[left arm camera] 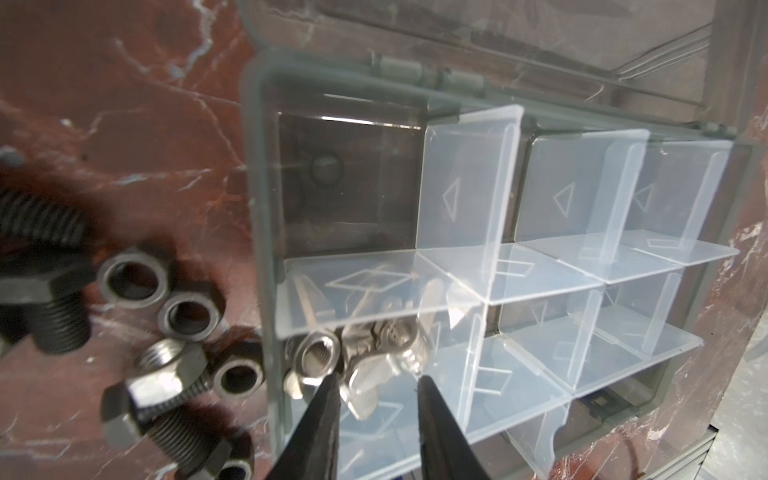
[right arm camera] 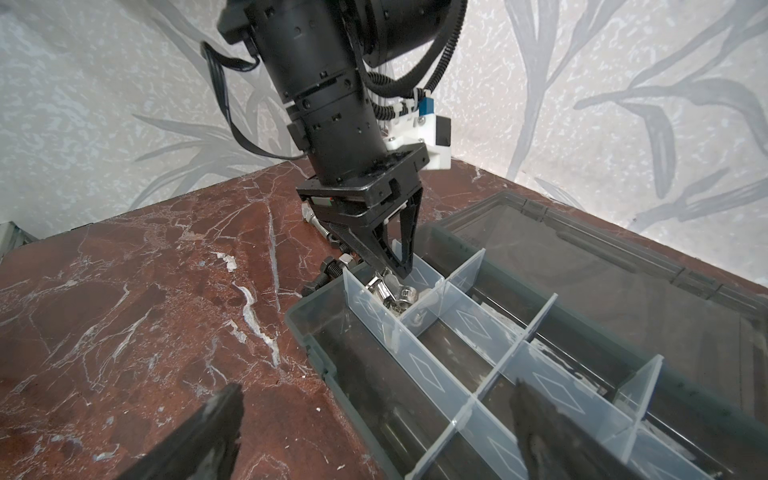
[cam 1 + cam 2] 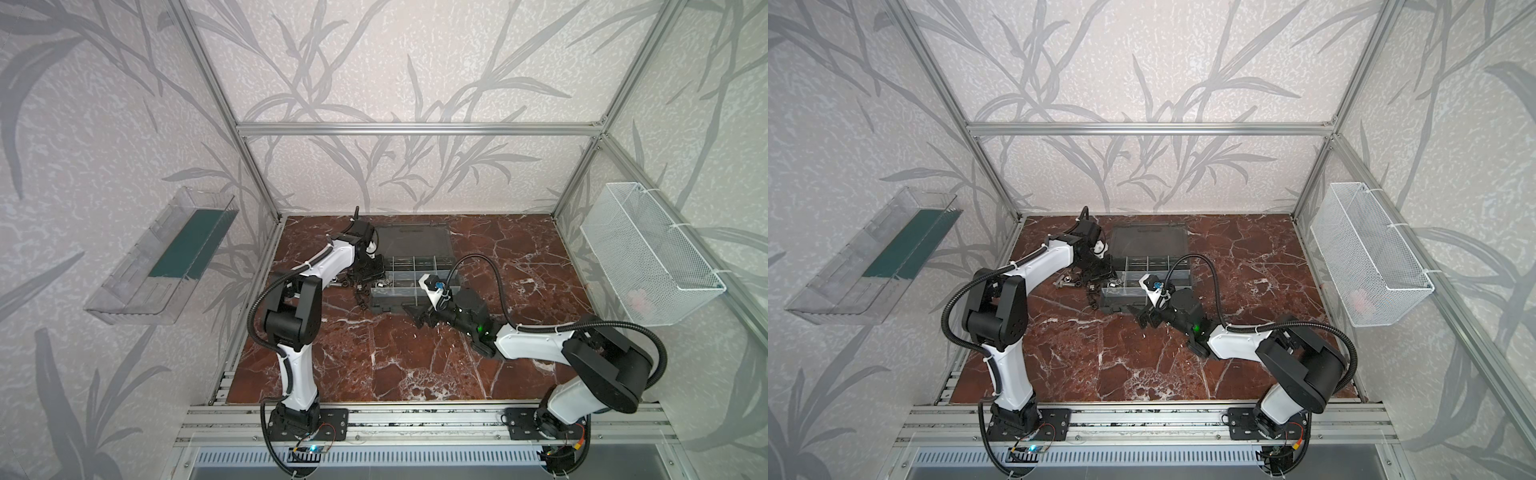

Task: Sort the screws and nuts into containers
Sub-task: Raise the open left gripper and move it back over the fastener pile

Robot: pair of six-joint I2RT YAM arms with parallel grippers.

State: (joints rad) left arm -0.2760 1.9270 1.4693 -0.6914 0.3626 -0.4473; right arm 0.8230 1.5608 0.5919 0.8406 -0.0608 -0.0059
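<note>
The dark grey organizer case (image 3: 395,298) (image 3: 1121,300) lies open, its containers (image 1: 469,199) split by translucent dividers. My left gripper (image 1: 378,379) (image 3: 376,282) hangs over the middle compartment at the case's left end with its jaws a little apart and nothing between them. Just past its tips, in that compartment, lie a silver nut (image 1: 318,358) and other shiny pieces (image 2: 390,293). Loose black screws (image 1: 54,307) and nuts (image 1: 134,277) (image 3: 359,293) lie on the table left of the case. My right gripper (image 2: 378,388) (image 3: 417,318) stands wide open and empty, straddling the case's near rim (image 2: 316,332).
The case's flat lid (image 3: 411,241) lies open behind the compartments. A clear plastic tray (image 3: 162,257) hangs on the left wall and a white wire-mesh basket (image 3: 648,253) on the right wall. Aluminium frame posts border the marble table (image 3: 374,365).
</note>
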